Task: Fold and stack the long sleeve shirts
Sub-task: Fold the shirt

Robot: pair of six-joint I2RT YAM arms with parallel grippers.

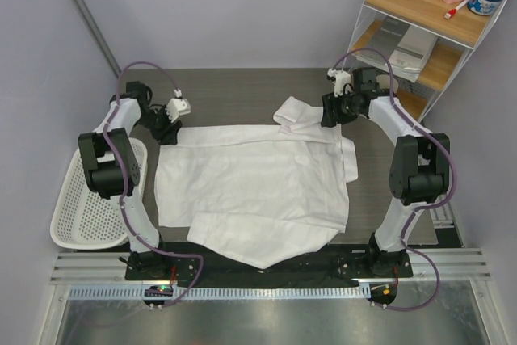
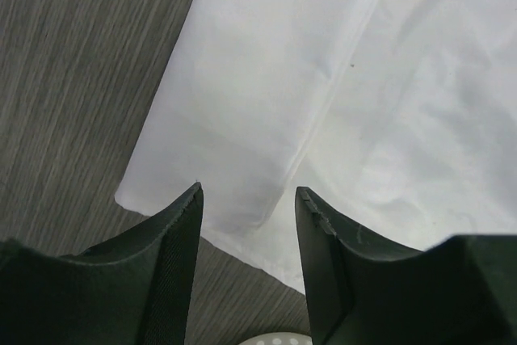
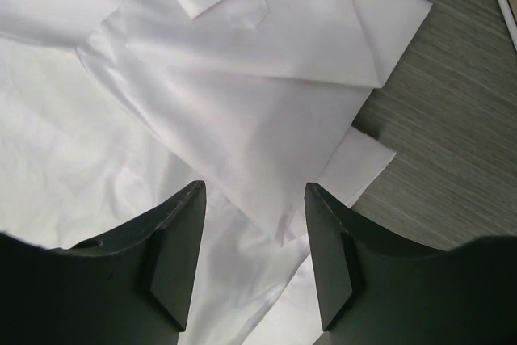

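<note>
A white long sleeve shirt (image 1: 254, 187) lies spread flat on the dark table, with its collar (image 1: 295, 112) at the far right. My left gripper (image 1: 166, 128) is open and empty just above the shirt's far left corner (image 2: 242, 119). My right gripper (image 1: 333, 111) is open and empty over the collar and folded cloth (image 3: 266, 62) at the far right corner. Neither gripper holds cloth. Only one shirt shows.
A white perforated basket (image 1: 93, 199) stands at the left table edge beside the left arm. A wire shelf (image 1: 428, 30) with wooden boards, flat booklets, a pink object and a jar stands at the far right. Bare dark table (image 1: 242, 90) lies beyond the shirt.
</note>
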